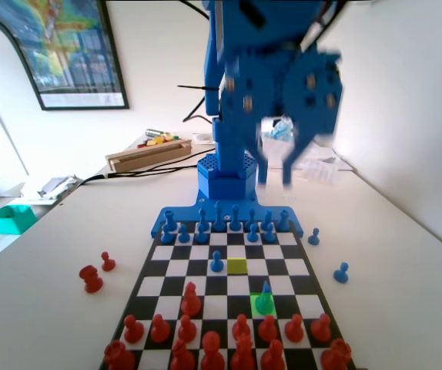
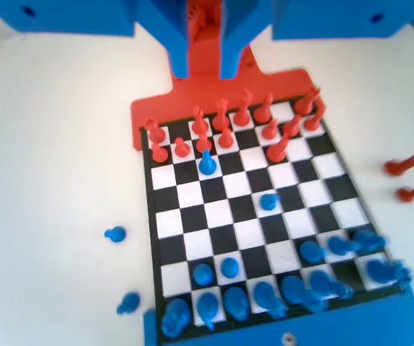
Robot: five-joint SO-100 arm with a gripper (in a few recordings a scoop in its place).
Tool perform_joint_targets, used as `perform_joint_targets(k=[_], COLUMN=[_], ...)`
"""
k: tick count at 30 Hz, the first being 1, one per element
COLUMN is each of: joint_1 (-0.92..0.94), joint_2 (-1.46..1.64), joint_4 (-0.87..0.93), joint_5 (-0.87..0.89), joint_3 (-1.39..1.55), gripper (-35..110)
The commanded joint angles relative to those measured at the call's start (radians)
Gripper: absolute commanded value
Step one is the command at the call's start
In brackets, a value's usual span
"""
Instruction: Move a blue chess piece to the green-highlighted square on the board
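The slim, pointed blue chess piece (image 1: 265,297) stands upright on the green-highlighted square (image 1: 256,306), just in front of the red ranks. In the wrist view the same blue chess piece (image 2: 207,163) sits right below the red pawns. My gripper (image 1: 275,171) hangs high above the board, blurred, with its two fingers apart and nothing between them. Seen from the wrist, the gripper (image 2: 203,71) has its jaws hanging from the top edge with an empty gap, well clear of the board (image 2: 221,216).
A paler yellow-green square (image 1: 237,266) lies two rows beyond, with a blue pawn (image 1: 217,263) beside it. Two blue pawns (image 1: 342,272) stand off the board on the right and two red pieces (image 1: 92,278) on the left. Red ranks fill the near rows, blue ranks the far rows.
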Motion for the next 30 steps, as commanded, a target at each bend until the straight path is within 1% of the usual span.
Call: perform_joint_targets(k=[1,11,18,25,30], joint_1=[-0.006,0.044,0.052,0.089,0.103], joint_2=[0.23,0.618,0.816,0.977,1.071], joint_4=[0.11,0.348,0.459,0.465,0.388], joint_5=[-0.094,-0.336,-0.44,-0.509,-0.518], joint_3=[0.009,0.077,0.127,0.259,0.388], gripper=[3,1,1,1,1])
